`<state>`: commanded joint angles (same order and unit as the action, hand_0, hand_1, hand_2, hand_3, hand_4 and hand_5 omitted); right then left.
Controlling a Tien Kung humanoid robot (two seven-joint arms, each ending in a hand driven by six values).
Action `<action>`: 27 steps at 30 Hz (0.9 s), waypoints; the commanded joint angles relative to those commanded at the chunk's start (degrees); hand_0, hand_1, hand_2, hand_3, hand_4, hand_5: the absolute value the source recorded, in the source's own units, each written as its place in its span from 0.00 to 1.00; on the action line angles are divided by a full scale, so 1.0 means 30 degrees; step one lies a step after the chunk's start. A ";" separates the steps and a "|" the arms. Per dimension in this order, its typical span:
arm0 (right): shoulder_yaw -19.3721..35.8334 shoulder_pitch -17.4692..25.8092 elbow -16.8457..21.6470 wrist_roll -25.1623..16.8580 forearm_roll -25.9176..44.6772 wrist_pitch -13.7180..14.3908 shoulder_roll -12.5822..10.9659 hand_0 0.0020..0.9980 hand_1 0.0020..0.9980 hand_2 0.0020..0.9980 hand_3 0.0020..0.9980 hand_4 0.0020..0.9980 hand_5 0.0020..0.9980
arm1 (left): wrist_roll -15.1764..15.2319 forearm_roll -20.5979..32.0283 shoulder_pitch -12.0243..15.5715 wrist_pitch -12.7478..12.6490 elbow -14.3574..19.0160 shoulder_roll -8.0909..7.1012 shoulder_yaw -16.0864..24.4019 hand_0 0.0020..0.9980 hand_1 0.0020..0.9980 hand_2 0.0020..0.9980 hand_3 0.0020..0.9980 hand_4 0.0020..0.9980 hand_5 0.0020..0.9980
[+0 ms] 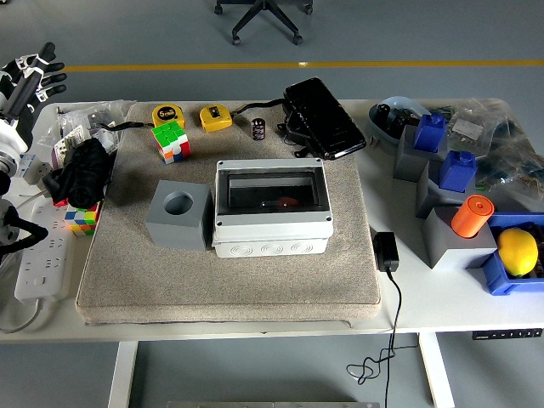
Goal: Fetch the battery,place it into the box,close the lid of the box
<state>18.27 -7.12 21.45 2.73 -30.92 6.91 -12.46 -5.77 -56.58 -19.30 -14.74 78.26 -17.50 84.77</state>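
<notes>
Battery (258, 128) upright, long axis vertical, behind closed box (271, 208); left hand (31, 72) empty, fingers spread.

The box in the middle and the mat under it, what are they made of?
The box looks like hard light-grey plastic: smooth matte walls, moulded round knockouts on the front, and a dark see-through lid that seems to be tinted plastic. The mat looks like beige carpet or felt: a fuzzy, speckled surface with soft rounded edges.
</notes>
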 joint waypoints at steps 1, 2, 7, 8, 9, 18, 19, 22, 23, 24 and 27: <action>-0.0012 -0.0018 0.0001 -0.0001 0.0002 0.0002 -0.0003 0.71 0.68 0.68 0.64 1.00 0.57 | 0.0007 0.0007 -0.0019 -0.0003 0.0000 -0.0012 0.0003 0.60 0.63 0.60 0.56 0.97 0.57; -0.0014 -0.0033 0.0002 -0.0002 0.0000 0.0006 -0.0004 0.71 0.68 0.68 0.64 1.00 0.57 | 0.0014 0.0010 -0.0039 -0.0004 -0.0003 -0.0028 0.0005 0.60 0.63 0.60 0.56 0.97 0.57; -0.0058 -0.0102 -0.0005 0.0005 -0.0009 0.0000 -0.0038 0.71 0.68 0.68 0.64 1.00 0.57 | 0.0034 -0.0027 -0.0109 0.0009 -0.0113 -0.0074 0.0069 0.61 0.63 0.60 0.56 0.97 0.57; -0.0064 -0.0113 -0.0005 0.0006 -0.0013 -0.0001 -0.0049 0.71 0.68 0.68 0.64 1.00 0.57 | 0.0038 -0.0034 -0.0112 0.0007 -0.0141 -0.0077 0.0090 0.61 0.63 0.60 0.56 0.97 0.57; -0.0066 -0.0120 -0.0006 0.0005 -0.0024 0.0004 -0.0070 0.71 0.68 0.68 0.64 1.00 0.57 | 0.0040 -0.0024 -0.0116 0.0011 -0.0199 -0.0087 0.0105 0.61 0.63 0.60 0.56 0.97 0.57; -0.0280 -0.0134 -0.0045 0.0017 0.0016 -0.0007 -0.0159 0.71 0.68 0.68 0.64 1.00 0.57 | 0.0025 0.0034 0.0019 0.0088 -0.0186 -0.0261 0.0004 0.60 0.63 0.60 0.56 0.97 0.57; -0.0301 -0.0131 -0.0041 0.0017 -0.0004 -0.0008 -0.0165 0.71 0.68 0.68 0.64 1.00 0.58 | 0.0028 0.0040 0.0045 0.0095 -0.0183 -0.0291 0.0013 0.60 0.63 0.60 0.56 0.96 0.57; -0.0285 -0.0103 -0.0039 -0.0002 -0.0013 -0.0011 -0.0159 0.71 0.68 0.68 0.64 1.00 0.58 | 0.0011 0.0205 0.0064 0.0110 -0.0199 -0.0399 -0.0040 0.60 0.63 0.60 0.56 0.96 0.57; -0.0312 -0.0105 -0.0043 0.0001 -0.0010 -0.0015 -0.0161 0.71 0.68 0.68 0.64 1.00 0.58 | -0.0004 0.0289 0.0061 0.0122 -0.0203 -0.0416 -0.0054 0.60 0.63 0.60 0.56 0.96 0.57; -0.0386 -0.0121 -0.0048 0.0002 0.0003 -0.0020 -0.0180 0.71 0.68 0.68 0.64 1.00 0.58 | -0.0045 0.0470 0.0071 0.0167 -0.0201 -0.0430 -0.0065 0.60 0.63 0.60 0.56 0.96 0.57; -0.0497 -0.0202 -0.0033 -0.0006 0.0020 -0.0018 -0.0259 0.71 0.68 0.68 0.64 1.00 0.57 | -0.0013 0.0496 0.0105 0.0174 -0.0145 -0.0482 -0.0115 0.60 0.63 0.60 0.56 0.96 0.57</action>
<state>16.78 -7.73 21.35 2.71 -30.86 6.86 -13.24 -5.81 -55.09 -18.98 -14.22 77.82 -18.95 84.42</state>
